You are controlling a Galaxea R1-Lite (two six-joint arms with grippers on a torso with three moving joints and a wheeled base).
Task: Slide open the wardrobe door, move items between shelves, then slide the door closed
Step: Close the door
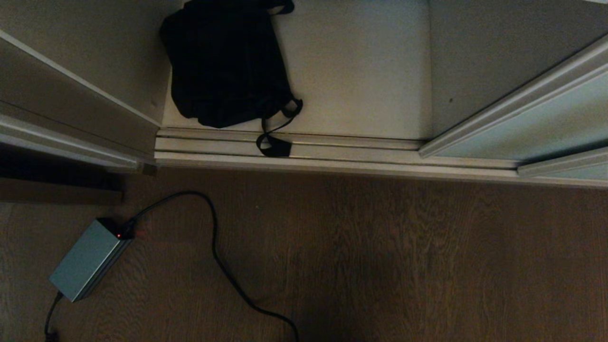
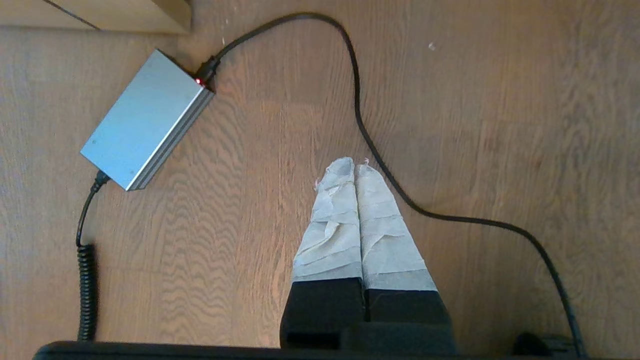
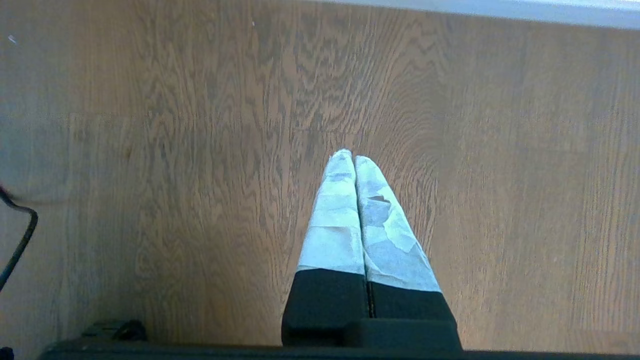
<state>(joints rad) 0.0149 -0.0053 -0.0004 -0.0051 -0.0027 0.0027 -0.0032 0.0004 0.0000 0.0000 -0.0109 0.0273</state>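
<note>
**Both hands shut over the floor, bag on the open wardrobe's bottom shelf**

Nearest, in the wrist views, the left hand point(image 2: 355, 167) points down at the wooden floor point(image 1: 380, 256), its taped fingers pressed together with nothing between them. The right hand point(image 3: 348, 157) hangs the same way over bare floor, fingers closed and empty. Neither hand appears in the head view.

Near the left hand on the floor lies a silver-grey power adapter point(image 2: 145, 120) with a small red light, and its black cable point(image 2: 360, 120) curves close past the left fingertips.

Farther on runs the grooved metal floor track point(image 1: 332, 154). A strap loop of the black bag point(image 1: 223, 66) droops over it. The bag itself lies on the white shelf point(image 1: 361, 71) behind the track, on its left part, well apart from both hands. The sliding wardrobe door point(image 1: 536, 128) stands off to the right, leaving the compartment open.
</note>
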